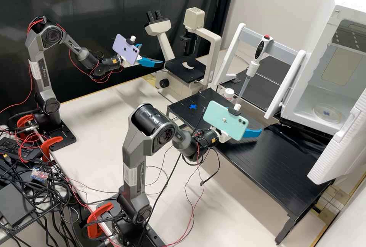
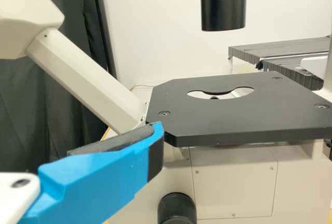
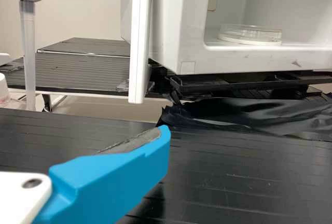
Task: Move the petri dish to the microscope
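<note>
Dish (image 1: 327, 114) sat right, in box (image 1: 324, 33) | seemed light, stiff, slippery, brittle; rim (image 3: 250, 41) suited gripping | left pincer (image 1: 152, 55), right pincer (image 1: 248, 122) stood open

A laboratory: an inverted microscope (image 1: 185, 69) with binocular eyepieces (image 1: 154, 16) stands at upper centre, a pipette (image 1: 252, 68) hangs from a white stand (image 1: 280, 48) at upper right, and a clear petri dish (image 1: 326, 113) lies inside a white cabinet (image 1: 318, 33) at right.
</note>
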`<action>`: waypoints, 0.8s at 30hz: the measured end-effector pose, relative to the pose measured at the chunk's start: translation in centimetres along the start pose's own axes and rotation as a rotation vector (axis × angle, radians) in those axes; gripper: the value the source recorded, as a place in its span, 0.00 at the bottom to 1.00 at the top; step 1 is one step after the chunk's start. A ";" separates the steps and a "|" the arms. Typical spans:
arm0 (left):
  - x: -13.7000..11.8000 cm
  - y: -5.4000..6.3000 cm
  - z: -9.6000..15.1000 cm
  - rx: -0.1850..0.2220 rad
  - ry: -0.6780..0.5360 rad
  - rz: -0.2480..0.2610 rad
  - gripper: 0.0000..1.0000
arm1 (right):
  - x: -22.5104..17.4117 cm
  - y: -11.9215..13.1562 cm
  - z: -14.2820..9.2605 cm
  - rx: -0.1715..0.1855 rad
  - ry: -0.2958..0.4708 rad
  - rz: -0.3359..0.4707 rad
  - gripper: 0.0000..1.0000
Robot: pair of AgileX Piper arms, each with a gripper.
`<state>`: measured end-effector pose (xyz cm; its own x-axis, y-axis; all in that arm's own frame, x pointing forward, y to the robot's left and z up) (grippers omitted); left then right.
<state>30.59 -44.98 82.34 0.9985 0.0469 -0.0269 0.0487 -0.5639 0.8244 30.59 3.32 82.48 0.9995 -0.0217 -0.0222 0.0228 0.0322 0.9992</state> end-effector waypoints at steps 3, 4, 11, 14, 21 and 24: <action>0.0 0.0 0.0 0.000 0.000 0.000 1.00 | 0.0 0.0 0.0 0.000 0.000 0.000 1.00; 0.0 0.0 0.0 0.000 0.000 0.000 1.00 | 0.0 0.0 0.0 0.000 0.000 0.000 1.00; 0.0 0.0 0.0 0.000 0.000 0.000 1.00 | -0.3 0.6 1.0 0.007 -0.014 0.005 1.00; 0.0 0.0 0.0 0.000 0.000 0.000 1.00 | -1.0 1.9 2.3 0.036 -0.036 0.029 1.00; 0.0 0.0 0.0 0.000 0.000 0.000 1.00 | -2.4 5.5 4.7 0.111 -0.020 0.155 1.00; 0.0 0.0 0.0 0.000 0.000 0.000 1.00 | -2.5 7.4 5.6 0.133 -0.023 0.201 1.00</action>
<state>30.59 -44.98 82.34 0.9985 0.0469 -0.0269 0.0487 -0.5639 0.8244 28.19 -1.95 90.13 0.9828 -0.0514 0.1772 -0.1814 -0.0938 0.9789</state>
